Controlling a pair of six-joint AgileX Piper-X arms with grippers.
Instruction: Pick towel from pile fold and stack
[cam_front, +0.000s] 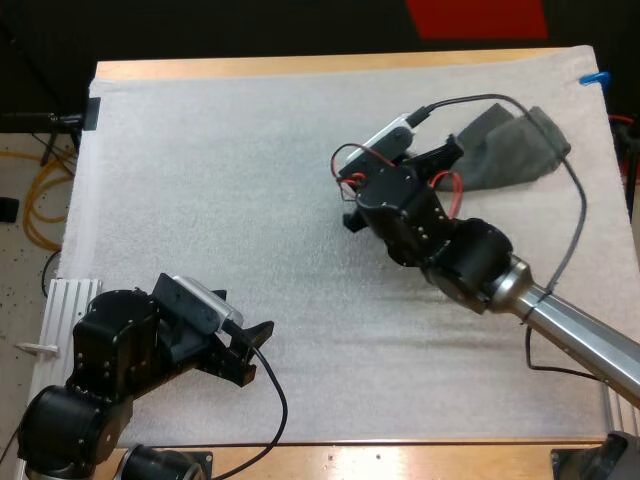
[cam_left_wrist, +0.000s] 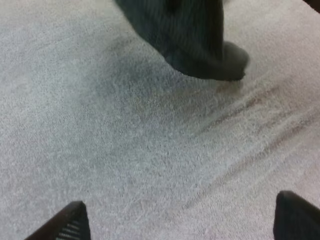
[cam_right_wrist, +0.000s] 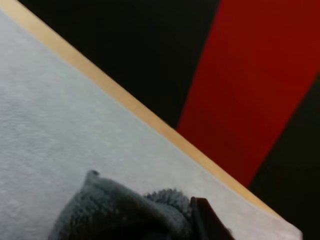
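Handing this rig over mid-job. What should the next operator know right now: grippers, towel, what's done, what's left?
Left gripper: open, holding nothing, high over the bare white mat.
Right gripper: high over the mat, holding up the crumpled dark grey-green towel.
Towel: hangs bunched over the mat's far right.
Done: nothing folded or stacked yet.
Left: probably draw the towel to the mat's middle, fold it, stack it.
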